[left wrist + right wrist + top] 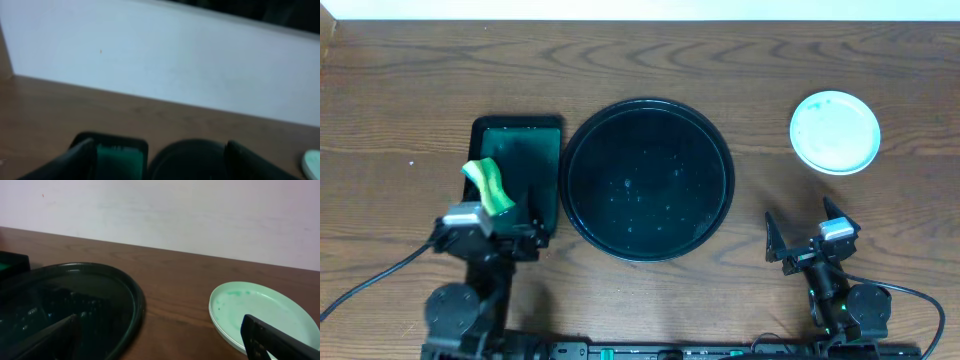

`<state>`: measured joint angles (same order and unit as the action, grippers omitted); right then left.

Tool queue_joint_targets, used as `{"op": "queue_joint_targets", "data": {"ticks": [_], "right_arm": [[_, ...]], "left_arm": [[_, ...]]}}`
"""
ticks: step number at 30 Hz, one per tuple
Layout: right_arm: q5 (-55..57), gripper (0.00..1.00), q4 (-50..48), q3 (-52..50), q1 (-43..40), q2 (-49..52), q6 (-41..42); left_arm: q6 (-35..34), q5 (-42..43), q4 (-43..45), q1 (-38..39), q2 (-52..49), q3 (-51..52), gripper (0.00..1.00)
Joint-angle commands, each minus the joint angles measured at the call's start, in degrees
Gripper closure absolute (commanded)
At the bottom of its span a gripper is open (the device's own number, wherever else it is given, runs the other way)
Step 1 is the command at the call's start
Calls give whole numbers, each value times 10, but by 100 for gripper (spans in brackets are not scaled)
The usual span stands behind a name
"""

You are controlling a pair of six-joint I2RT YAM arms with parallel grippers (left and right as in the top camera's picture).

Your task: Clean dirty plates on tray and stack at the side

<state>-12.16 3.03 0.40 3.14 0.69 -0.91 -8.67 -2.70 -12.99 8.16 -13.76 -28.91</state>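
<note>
Grippers wide open, left not touching sponge; right empty

Two trays, one sponge — one (plate) stack.

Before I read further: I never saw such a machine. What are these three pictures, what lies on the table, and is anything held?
Two robot arms work at a wooden table. One picture looks down from above; the other two come from a camera on each wrist. A round black tray stands in the middle, no plates on it. Left of it, a sponge lies at a green tray's edge. The plates are stacked at the right. The left gripper and right gripper are open and hold nothing.
</note>
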Motion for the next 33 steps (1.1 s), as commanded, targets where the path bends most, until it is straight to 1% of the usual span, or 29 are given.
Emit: {"op": "queue_joint_targets", "data": {"ticks": [1, 4, 8, 20, 33], "right_arm": [[-3, 1, 2, -1, 3, -4, -9], [-3, 1, 2, -1, 3, -4, -9], [-3, 1, 2, -1, 3, -4, -9], [-3, 1, 2, -1, 3, -4, -9], [-3, 1, 2, -1, 3, -4, -9]], "left_arm": [[9, 8, 59, -9, 5, 63, 19], [10, 7, 78, -21, 12, 93, 19], [10, 7, 77, -37, 32, 122, 18], [9, 8, 79, -79, 137, 214, 19], [9, 5, 82, -79, 137, 258, 18]]}}
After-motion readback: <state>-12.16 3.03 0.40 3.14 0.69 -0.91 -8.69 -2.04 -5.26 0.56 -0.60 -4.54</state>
